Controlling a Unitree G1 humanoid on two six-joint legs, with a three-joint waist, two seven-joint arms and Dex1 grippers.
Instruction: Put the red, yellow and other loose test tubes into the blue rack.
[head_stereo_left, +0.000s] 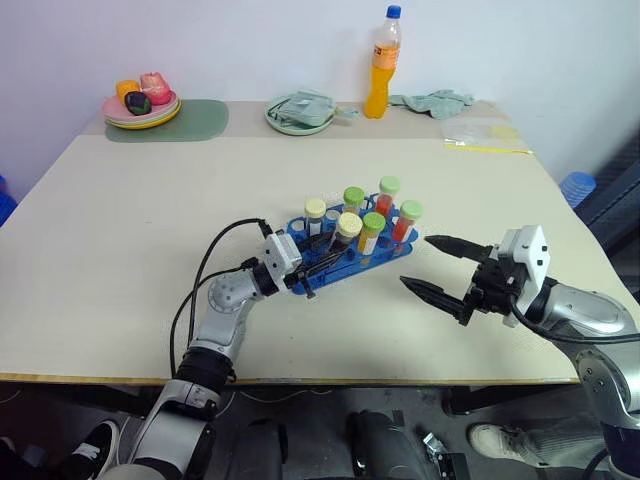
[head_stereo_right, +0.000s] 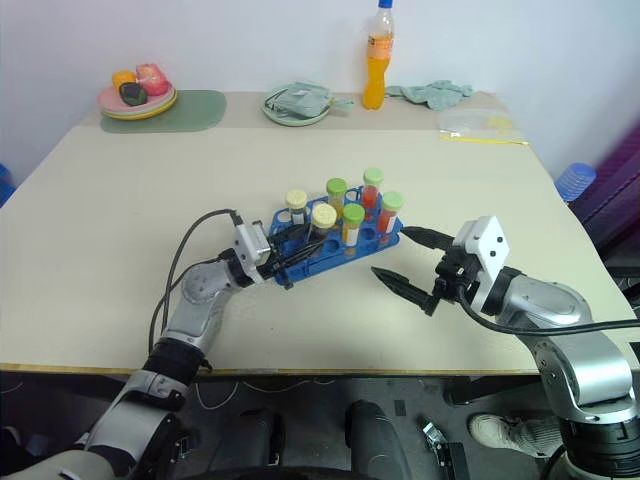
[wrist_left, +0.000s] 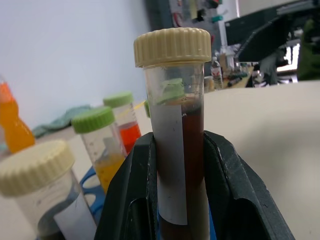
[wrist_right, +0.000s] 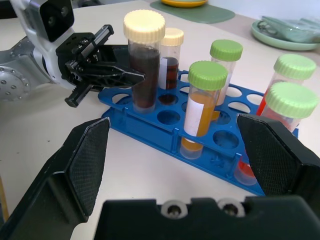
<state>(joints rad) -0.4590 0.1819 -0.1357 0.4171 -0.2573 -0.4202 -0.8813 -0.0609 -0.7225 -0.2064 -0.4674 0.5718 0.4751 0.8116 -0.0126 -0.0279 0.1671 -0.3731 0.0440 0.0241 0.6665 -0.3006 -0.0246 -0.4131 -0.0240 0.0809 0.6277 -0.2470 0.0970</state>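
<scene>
Dark brown contents fill the clear, cream-capped test tube that the left gripper clamps between its two black fingers, which press on opposite sides of the tube's lower half, one over its white label. Held upright, that tube has its bottom end down in a hole at the near edge of the bright blue plastic rack with its grid of round holes, just ahead of the left gripper's fingertips. Beyond the clamped tube, deeper into the rack from the left gripper, stands a second cream-capped clear tube with dark contents low in it. To the side of it, toward the right gripper, a green-capped clear tube of yellow liquid with a white label sits upright in a front hole, and another green-capped tube stands just behind it. At the rack's end nearest the right gripper stand two green-capped tubes of red-orange liquid, one behind the other. The right gripper hovers above the beige table just beside that end of the rack, touching nothing, its two black fingers spread wide and empty, pointing toward the rack and the left gripper.
</scene>
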